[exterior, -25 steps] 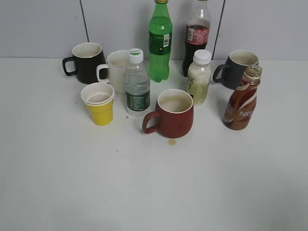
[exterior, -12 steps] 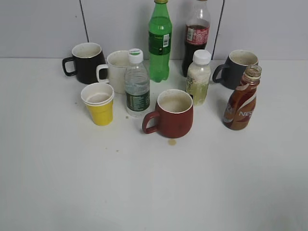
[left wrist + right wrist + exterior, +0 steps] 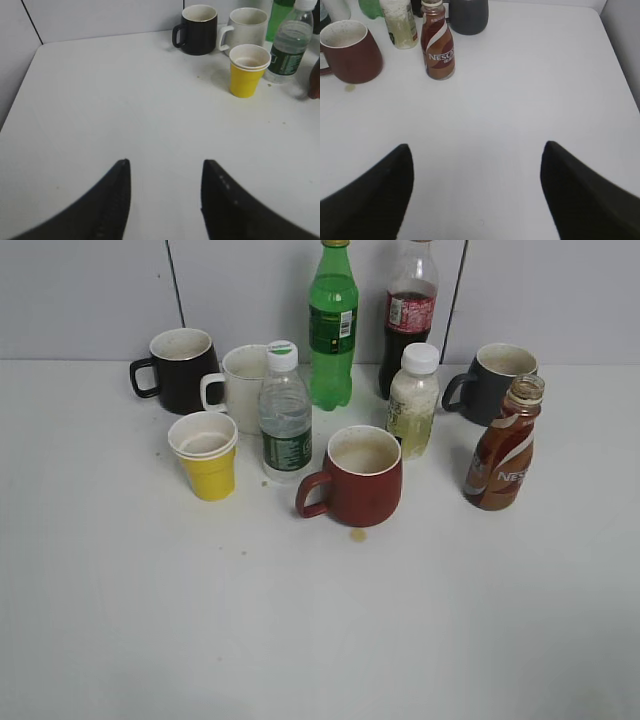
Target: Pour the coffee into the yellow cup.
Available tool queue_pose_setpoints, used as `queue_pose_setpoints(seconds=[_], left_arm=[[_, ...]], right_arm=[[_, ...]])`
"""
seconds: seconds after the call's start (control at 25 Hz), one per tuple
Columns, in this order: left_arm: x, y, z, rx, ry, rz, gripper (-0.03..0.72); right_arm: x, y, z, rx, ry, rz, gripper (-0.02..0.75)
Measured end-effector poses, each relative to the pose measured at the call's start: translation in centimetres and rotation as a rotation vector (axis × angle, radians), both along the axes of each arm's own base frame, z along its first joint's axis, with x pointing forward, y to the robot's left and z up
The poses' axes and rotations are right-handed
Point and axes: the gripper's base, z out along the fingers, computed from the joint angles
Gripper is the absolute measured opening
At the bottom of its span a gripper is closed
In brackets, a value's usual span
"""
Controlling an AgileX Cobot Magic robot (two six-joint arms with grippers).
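The coffee bottle (image 3: pixel 503 452), brown with a cream swirl and no cap, stands upright at the right of the table; it also shows in the right wrist view (image 3: pixel 437 44). The yellow cup (image 3: pixel 207 457) stands upright at the left, in front of the white mug; it also shows in the left wrist view (image 3: pixel 246 71). My left gripper (image 3: pixel 165 165) is open and empty over bare table, well short of the cup. My right gripper (image 3: pixel 476 147) is open wide and empty, well short of the bottle. Neither gripper shows in the exterior view.
A red mug (image 3: pixel 357 477) stands in the middle with a small spill drop (image 3: pixel 358 534) in front. Behind are a water bottle (image 3: pixel 285 416), black mug (image 3: pixel 180 370), white mug (image 3: pixel 240 386), green bottle (image 3: pixel 332 328), cola bottle (image 3: pixel 408 318), white-capped bottle (image 3: pixel 412 402) and dark grey mug (image 3: pixel 493 384).
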Motion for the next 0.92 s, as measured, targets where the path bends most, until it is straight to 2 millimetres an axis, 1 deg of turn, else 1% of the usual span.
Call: queue_pose_setpoints(seconds=[0.32,0.64,0.92], left_arm=[[0.00,0.00,0.00,0.000,0.000,0.000,0.314],[0.00,0.00,0.00,0.000,0.000,0.000,0.240],[0.00,0.01,0.00,0.001,0.000,0.001,0.235]], right_arm=[[0.00,0.00,0.00,0.000,0.000,0.000,0.592],[0.00,0.00,0.00,0.000,0.000,0.000,0.592],[0.00,0.00,0.00,0.000,0.000,0.000,0.592]])
